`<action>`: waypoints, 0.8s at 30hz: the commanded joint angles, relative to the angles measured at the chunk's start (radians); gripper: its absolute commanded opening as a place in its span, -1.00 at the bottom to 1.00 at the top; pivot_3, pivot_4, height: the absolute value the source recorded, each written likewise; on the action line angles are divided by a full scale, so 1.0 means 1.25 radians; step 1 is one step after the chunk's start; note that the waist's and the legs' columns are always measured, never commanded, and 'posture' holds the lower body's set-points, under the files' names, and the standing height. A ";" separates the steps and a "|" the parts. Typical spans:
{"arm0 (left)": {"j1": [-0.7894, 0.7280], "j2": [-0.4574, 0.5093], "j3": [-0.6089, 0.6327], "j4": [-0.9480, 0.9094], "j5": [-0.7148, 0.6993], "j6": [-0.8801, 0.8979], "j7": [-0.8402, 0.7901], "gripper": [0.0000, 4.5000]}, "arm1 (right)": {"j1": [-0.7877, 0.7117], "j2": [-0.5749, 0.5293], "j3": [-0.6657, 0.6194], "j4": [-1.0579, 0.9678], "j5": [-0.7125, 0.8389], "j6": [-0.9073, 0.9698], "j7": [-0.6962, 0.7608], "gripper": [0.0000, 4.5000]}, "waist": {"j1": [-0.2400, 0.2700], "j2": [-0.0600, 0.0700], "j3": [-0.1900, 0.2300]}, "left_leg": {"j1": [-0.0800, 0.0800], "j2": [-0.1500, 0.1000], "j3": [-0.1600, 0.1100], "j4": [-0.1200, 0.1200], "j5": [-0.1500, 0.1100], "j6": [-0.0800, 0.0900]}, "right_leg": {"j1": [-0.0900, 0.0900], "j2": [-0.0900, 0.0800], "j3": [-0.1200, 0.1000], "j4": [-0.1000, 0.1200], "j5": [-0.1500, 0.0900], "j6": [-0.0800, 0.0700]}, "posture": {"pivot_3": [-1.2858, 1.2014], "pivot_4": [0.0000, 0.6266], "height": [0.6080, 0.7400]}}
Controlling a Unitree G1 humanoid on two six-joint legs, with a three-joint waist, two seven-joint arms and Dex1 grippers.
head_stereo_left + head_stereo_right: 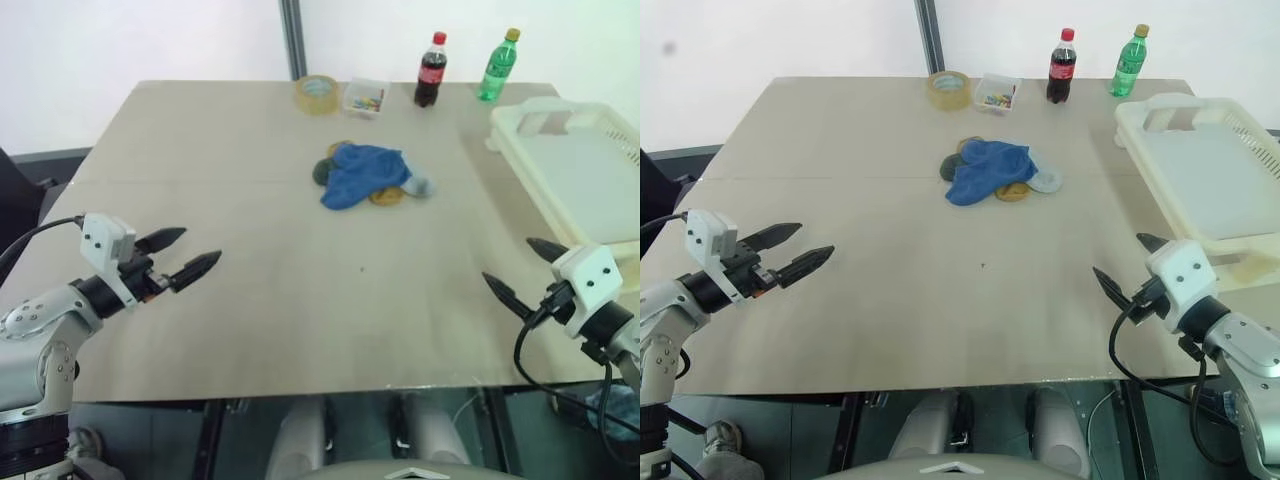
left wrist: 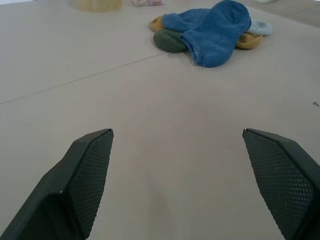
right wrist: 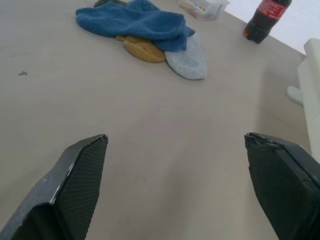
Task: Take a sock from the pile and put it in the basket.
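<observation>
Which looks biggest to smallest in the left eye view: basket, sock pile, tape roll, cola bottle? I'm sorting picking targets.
1. Basket
2. Sock pile
3. Cola bottle and tape roll: look alike in size, so unranked.

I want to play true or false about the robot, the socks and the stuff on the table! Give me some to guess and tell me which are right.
1. The blue sock lies on top of the pile. True.
2. The basket already has a sock in it. False: no sock is in it; the socks are all in the pile on the table.
3. The left gripper has its fingers open and holds nothing. True.
4. The right gripper is squeezing a yellow sock. False: its fingers are open and hold nothing.
5. The cola bottle and the green bottle lie tipped over. False: both stand upright at the table's far edge.
</observation>
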 commanded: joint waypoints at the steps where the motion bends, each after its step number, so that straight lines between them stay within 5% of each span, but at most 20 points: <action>1: 0.004 -0.004 0.015 -0.041 -0.017 0.005 0.010 0.97 | -0.036 -0.015 0.010 -0.022 0.001 0.006 -0.008 1.00 | 0.000 0.000 0.000 | 0.000 0.000 0.000 0.000 0.000 0.000 | 0.000 0.000 0.000 0.000 0.000 0.000 | 0.03 -0.52 1.00; 15: -0.047 -0.075 -0.077 -0.170 0.019 0.048 0.157 0.97 | -0.291 0.028 0.224 0.080 -0.058 0.007 -0.036 1.00 | 0.003 0.000 0.000 | -0.001 0.000 0.000 0.000 0.000 0.000 | -0.001 0.001 0.001 0.000 0.000 0.000 | 0.03 -0.52 1.00; 19: -0.134 -0.143 -0.166 -0.173 0.060 0.099 0.269 0.97 | -0.372 0.079 0.312 0.157 -0.113 -0.050 -0.048 1.00 | 0.003 -0.001 0.000 | -0.001 -0.001 0.000 0.000 0.000 0.000 | 0.000 0.001 0.001 0.000 0.000 0.000 | 0.03 -0.52 1.00; 24: -0.338 -0.255 -0.306 0.004 0.187 0.124 0.406 0.97 | -0.450 0.141 0.358 0.249 -0.151 -0.094 -0.066 1.00 | 0.016 -0.002 0.001 | 0.000 -0.002 -0.001 0.002 0.000 0.000 | 0.002 0.002 0.000 0.000 0.002 0.003 | 0.03 -0.52 1.00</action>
